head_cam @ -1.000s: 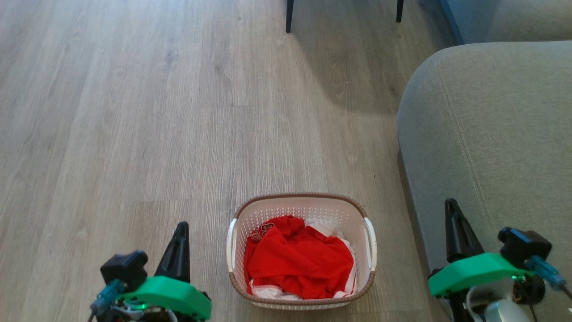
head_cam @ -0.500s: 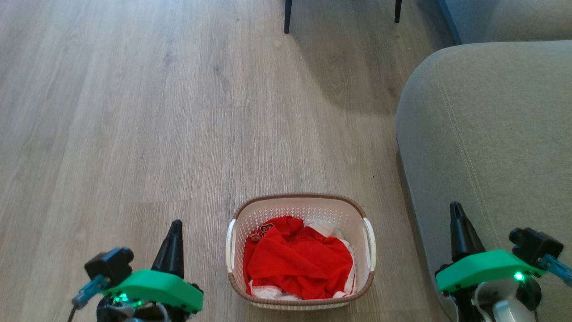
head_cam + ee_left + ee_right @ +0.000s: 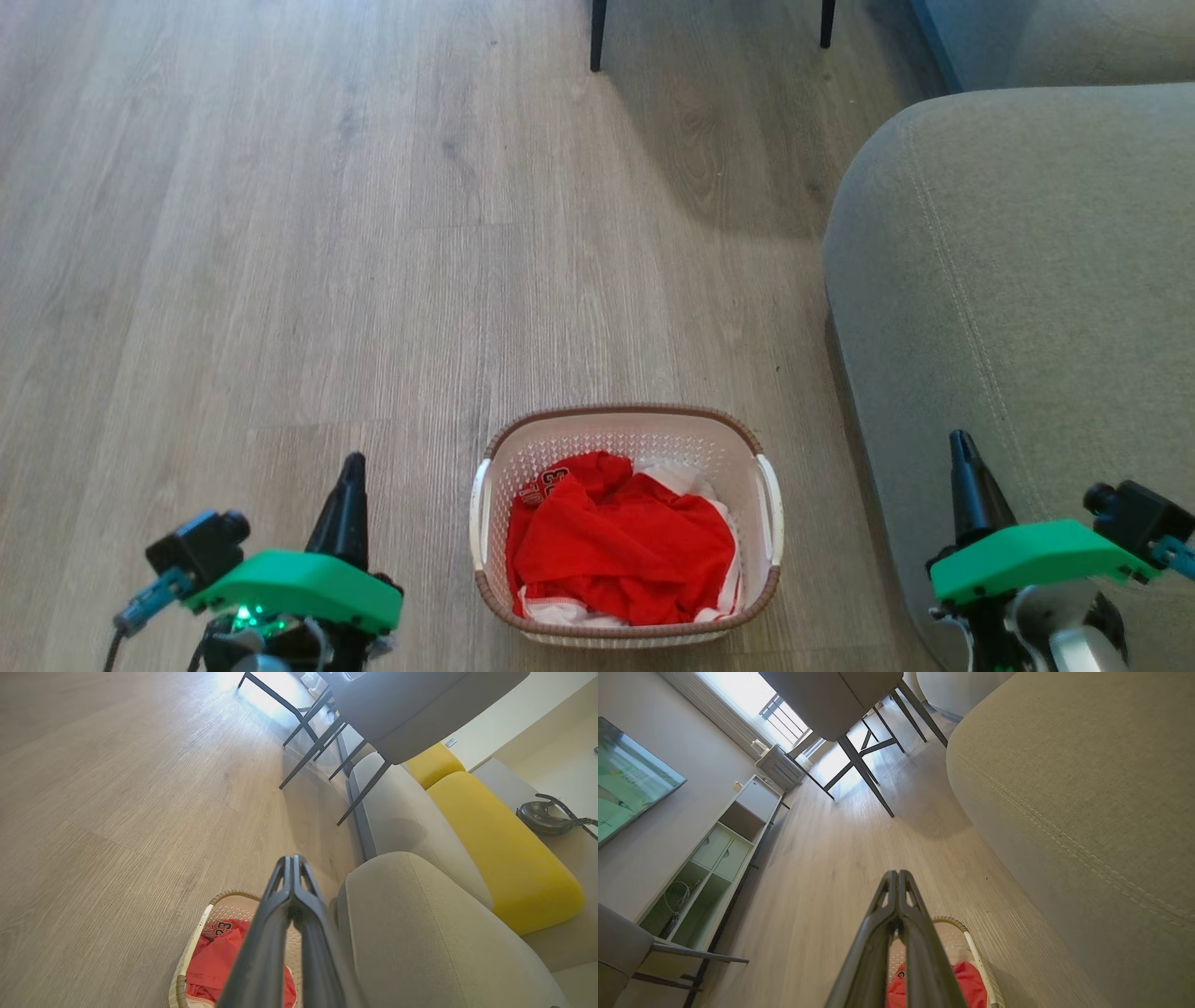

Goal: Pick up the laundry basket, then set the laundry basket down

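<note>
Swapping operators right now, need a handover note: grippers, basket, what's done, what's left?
Left gripper: shut, empty, left of the laundry basket, not touching it.
Right gripper: shut, empty, right of the basket, by the grey sofa.
Basket: upright on the wood floor beside the sofa, red and white clothes inside.
Done: nothing that shows; no grip on the white handles.
Left: probably open both grippers, take the handles, lift, set down.

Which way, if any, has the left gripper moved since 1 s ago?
Yes. In the head view the left gripper drifted left, away from the laundry basket, which barely shifted.
</note>
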Controlling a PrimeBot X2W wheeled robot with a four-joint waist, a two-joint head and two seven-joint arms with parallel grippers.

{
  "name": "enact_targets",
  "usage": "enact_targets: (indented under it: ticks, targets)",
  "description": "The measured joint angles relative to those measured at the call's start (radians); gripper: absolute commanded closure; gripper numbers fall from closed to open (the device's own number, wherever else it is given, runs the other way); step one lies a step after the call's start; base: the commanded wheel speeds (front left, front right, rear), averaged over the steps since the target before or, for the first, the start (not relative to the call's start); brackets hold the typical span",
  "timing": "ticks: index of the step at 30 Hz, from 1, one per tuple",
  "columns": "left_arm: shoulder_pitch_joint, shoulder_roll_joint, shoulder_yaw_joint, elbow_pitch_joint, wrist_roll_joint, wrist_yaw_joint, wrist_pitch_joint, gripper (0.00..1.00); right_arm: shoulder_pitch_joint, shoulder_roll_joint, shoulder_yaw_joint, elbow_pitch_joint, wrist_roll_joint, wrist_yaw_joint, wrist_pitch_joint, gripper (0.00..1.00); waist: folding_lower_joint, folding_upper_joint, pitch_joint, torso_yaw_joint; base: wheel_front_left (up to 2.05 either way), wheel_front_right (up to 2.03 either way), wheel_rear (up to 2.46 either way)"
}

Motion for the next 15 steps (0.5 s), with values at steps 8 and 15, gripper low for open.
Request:
enact_targets:
  ticks: [8, 15]
  targets:
    - [-0.003, 0.001, 0.023, 0.007, -0.089, -0.009, 0.02, 1.0, -0.006, -0.005, -0.012, 0.013, 0.088, 0.0, 0.022, 1.0, 0.0, 0.0, -0.001, -0.003, 0.0, 0.0, 0.0]
    - [-0.01, 0.001, 0.037, 0.013, -0.166, -0.017, 0.039, 1.0, -0.021, -0.005, -0.022, 0.025, 0.165, 0.0, 0.042, 1.0, 0.0, 0.0, -0.002, -0.005, 0.0, 0.0, 0.0]
